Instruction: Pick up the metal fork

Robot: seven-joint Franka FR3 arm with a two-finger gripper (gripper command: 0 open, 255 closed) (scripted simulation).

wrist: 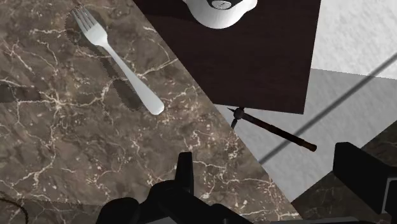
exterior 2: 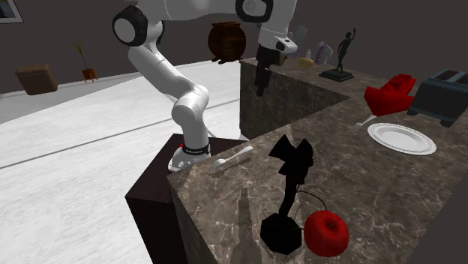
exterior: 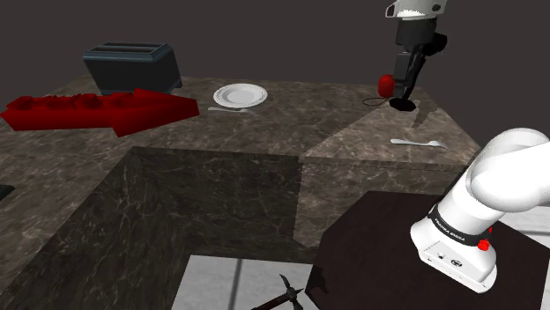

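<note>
Gripper (exterior: 408,85), jaws apart, far from fork (wrist: 118,60)

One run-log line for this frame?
phase: pre-grasp | black two-finger gripper: open, empty, above dark marbled counter | silver metal fork: flat on counter, untouched | grasp: not yet done

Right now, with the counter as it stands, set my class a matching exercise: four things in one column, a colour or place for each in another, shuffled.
Things:
1 fork
2 plate
3 toaster
4 apple

Descriptions:
A dark grey
B red
C white, round and flat
D pale, slim, nearest the stand

Pairs: 1-D, 2-C, 3-A, 4-B
</note>
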